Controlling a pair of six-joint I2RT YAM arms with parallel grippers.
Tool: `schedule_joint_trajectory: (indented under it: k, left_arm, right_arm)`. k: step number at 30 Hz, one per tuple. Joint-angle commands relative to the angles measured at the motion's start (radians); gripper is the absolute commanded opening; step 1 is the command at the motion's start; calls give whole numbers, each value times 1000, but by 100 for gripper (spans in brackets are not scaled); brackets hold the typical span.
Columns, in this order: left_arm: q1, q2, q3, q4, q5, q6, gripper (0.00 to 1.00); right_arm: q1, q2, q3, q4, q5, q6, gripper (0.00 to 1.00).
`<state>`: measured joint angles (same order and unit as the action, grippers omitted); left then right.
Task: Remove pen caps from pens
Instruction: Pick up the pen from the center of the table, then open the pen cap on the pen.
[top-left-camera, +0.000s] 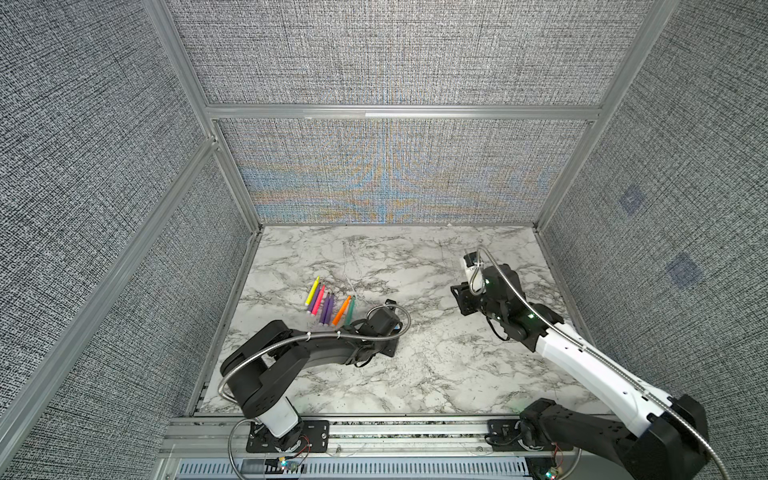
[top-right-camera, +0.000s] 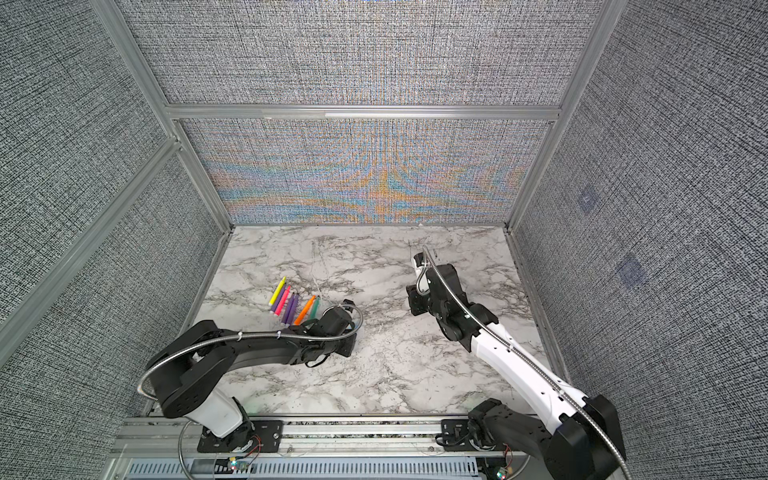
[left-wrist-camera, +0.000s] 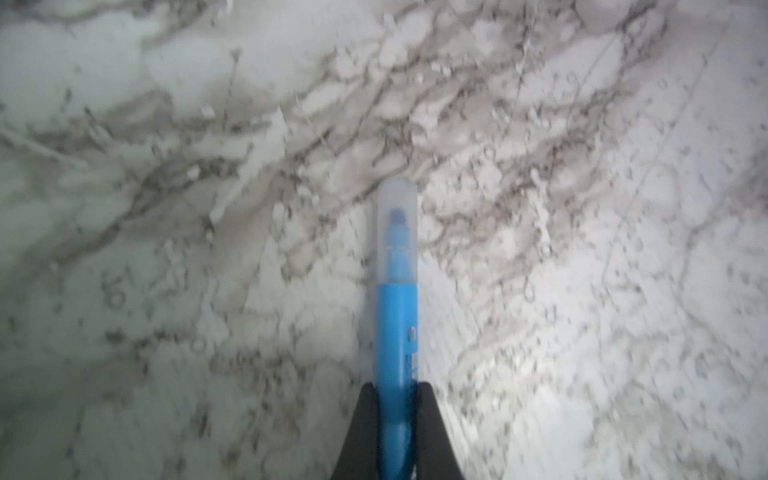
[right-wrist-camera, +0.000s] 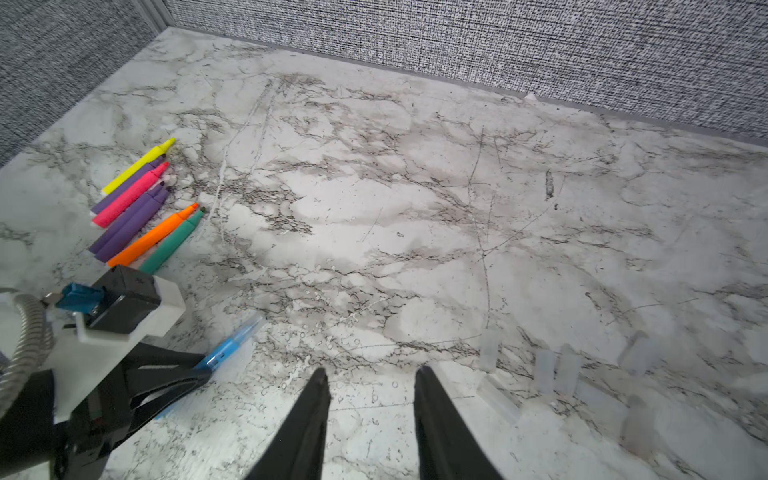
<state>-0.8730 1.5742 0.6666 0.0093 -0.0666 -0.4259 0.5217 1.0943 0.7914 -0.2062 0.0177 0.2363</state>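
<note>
Squarely within left claw (left-wrist-camera: 397, 387), capped blue pen (left-wrist-camera: 397, 316)

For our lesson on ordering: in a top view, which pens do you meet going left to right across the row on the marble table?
In order: slim yellow felt-tip pen → slim pink felt-tip pen → slim orange felt-tip pen → slim green felt-tip pen. The purple pens crowd between them, so I leave them out.

Blue pen (left-wrist-camera: 397, 332) is partly hidden between fingers (left-wrist-camera: 434, 432).
</note>
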Motion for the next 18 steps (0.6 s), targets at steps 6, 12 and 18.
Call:
schedule_joint_trajectory:
  k: [6,12,18]
  left_arm:
    - [-1,-217,-122,165,239,-24,4]
    - [-1,-397,-235,341,312,-63,2]
    - [-10,-533,-254,371,321,-82,1]
  right_arm:
    - [6,-145,-343,595,-310,296,56]
    - [67,-115,-483,920,-332,442,67]
    - [159,-46,-561,1191,-287,529,67]
